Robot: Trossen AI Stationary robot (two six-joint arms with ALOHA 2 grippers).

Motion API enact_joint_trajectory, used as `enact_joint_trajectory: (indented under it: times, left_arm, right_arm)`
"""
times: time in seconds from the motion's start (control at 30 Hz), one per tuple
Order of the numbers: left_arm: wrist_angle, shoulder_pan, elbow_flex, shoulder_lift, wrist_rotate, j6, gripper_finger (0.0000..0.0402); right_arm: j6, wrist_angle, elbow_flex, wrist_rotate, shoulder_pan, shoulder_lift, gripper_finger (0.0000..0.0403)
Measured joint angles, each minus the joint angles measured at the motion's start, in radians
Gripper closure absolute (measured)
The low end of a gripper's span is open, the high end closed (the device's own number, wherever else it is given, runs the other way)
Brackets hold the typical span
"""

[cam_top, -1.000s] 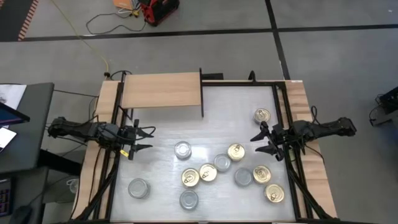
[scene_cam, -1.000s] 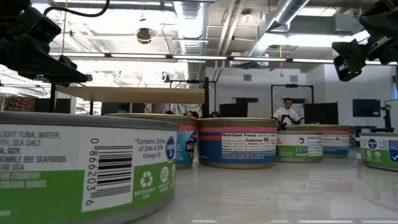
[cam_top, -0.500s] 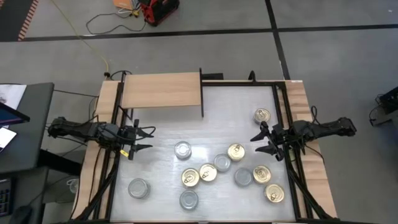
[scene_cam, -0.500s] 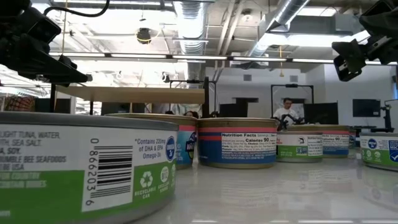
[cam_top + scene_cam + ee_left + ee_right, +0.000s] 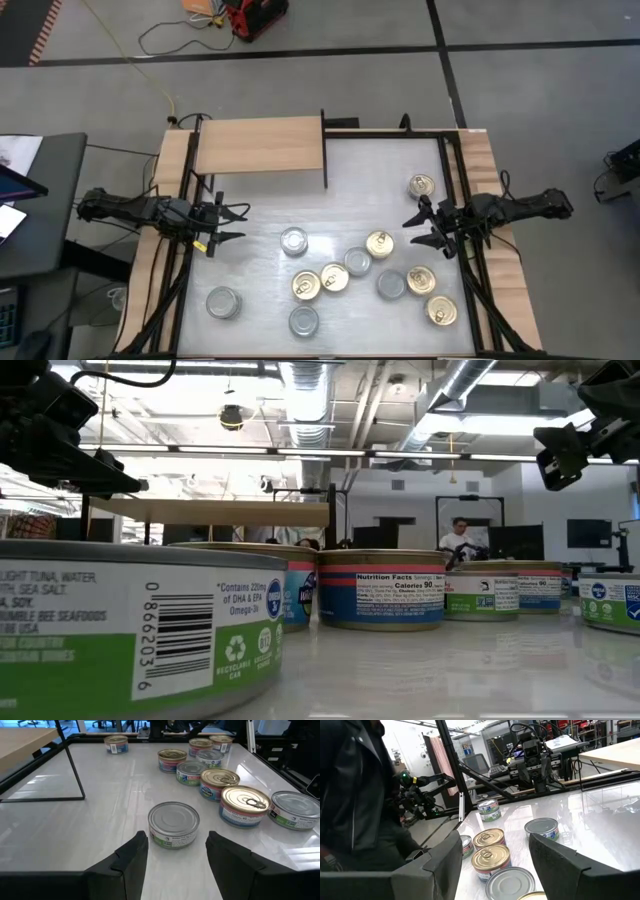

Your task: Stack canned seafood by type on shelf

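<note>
Several tins of canned seafood stand scattered on the white tabletop [image 5: 260, 205], gold-lidded ones [image 5: 379, 243] mixed with silver-lidded ones [image 5: 293, 241]. The shelf [image 5: 260, 145], a light wood board with a dark upright panel [image 5: 324, 150] at its right end, sits at the far left with nothing on it. My left gripper [image 5: 232, 224] hovers open at the table's left edge; in its wrist view a silver tin [image 5: 174, 824] stands ahead of my left gripper [image 5: 177, 850]. My right gripper [image 5: 418, 229] hovers open at the right edge, near a gold tin [image 5: 421, 186].
Dark frame rails [image 5: 452, 180] run along both sides of the table. Two stacked silver tins stand alone at the near left. A person in a dark jacket [image 5: 355, 795] stands close to the table's near side; another person [image 5: 459, 538] is far off in the room.
</note>
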Motion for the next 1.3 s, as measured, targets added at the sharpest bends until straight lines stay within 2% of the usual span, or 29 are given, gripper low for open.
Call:
enact_joint_trajectory:
  times: [1.3]
  left_arm:
    - [-0.001, 0.000, 0.000, 0.000, -0.012, 0.010, 0.0211]
  right_arm:
    - [0.000, 0.000, 0.000, 0.000, 0.000, 0.000, 0.0148]
